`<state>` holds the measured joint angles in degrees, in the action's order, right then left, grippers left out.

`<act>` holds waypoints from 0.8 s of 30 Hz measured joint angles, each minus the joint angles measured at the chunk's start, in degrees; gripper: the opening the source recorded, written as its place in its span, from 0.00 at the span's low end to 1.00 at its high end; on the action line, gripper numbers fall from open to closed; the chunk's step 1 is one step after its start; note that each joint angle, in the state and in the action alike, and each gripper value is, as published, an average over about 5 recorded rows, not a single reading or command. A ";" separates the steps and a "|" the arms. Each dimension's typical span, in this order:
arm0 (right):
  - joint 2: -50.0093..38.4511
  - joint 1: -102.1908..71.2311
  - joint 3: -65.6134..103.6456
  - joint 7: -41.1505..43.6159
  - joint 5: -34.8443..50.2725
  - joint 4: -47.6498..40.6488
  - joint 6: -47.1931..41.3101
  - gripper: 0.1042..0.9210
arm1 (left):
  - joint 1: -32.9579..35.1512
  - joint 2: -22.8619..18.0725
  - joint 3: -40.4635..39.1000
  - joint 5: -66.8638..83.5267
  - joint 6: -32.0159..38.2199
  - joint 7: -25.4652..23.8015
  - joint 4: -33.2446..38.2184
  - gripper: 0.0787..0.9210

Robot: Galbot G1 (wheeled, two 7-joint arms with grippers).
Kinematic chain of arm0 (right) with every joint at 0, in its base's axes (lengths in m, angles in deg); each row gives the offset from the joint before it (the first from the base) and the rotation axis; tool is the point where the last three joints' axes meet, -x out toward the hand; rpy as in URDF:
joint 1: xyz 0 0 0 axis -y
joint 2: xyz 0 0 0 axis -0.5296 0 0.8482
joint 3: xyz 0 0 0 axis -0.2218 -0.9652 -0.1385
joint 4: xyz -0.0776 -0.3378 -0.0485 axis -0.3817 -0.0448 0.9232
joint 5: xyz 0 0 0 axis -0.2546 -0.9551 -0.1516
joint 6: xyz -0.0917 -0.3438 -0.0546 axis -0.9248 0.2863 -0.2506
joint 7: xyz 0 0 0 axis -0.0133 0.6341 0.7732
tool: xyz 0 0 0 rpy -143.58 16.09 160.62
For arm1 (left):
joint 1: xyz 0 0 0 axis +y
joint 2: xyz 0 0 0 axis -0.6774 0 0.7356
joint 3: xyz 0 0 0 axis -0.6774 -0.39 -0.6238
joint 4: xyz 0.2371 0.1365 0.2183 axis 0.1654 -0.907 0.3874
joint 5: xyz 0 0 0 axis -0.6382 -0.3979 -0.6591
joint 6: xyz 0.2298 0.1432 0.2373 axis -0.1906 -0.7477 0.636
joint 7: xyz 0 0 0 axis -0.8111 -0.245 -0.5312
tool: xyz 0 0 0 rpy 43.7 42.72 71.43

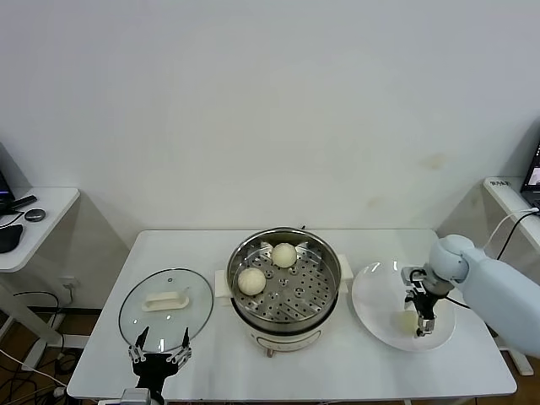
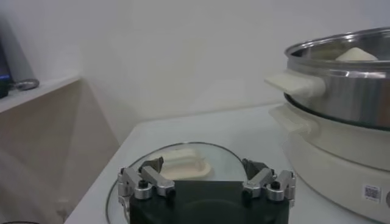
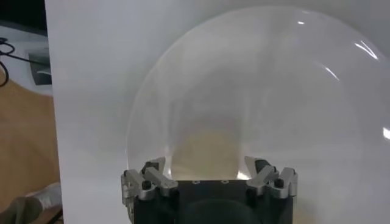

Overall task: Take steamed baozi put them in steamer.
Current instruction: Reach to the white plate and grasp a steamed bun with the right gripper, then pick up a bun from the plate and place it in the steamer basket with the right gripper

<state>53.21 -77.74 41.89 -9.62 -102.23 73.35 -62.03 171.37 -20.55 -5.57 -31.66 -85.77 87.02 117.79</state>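
The steamer stands mid-table with two steamed baozi on its perforated tray. A third baozi lies on the white plate at the right. My right gripper points down over that bun, open. In the right wrist view the baozi sits between the spread fingers of the right gripper, and none of them touches it. My left gripper waits open at the table's front left. In the left wrist view the steamer shows one baozi above its rim.
A round glass lid with a white handle lies flat on the table left of the steamer, just beyond the left gripper. Side tables stand at far left and far right. The table's front edge is close to the left gripper.
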 measured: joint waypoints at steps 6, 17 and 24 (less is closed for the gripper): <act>0.33 -0.43 0.35 -0.21 -0.41 -0.31 -0.31 0.88 | -0.11 0.05 0.01 0.04 0.01 0.01 -0.18 0.88; 0.62 -0.54 0.72 -0.75 -0.53 -1.20 -0.62 0.64 | -0.37 0.08 0.03 0.09 0.02 0.01 -0.27 0.88; 0.24 -0.03 1.18 -0.71 -0.11 -1.05 -0.76 0.45 | -0.67 0.05 -0.03 0.12 0.02 -0.01 -0.45 0.88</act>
<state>53.46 -77.76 43.07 -10.33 -102.34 72.30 -62.79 170.70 -20.50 -5.61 -31.54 -85.75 87.01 117.35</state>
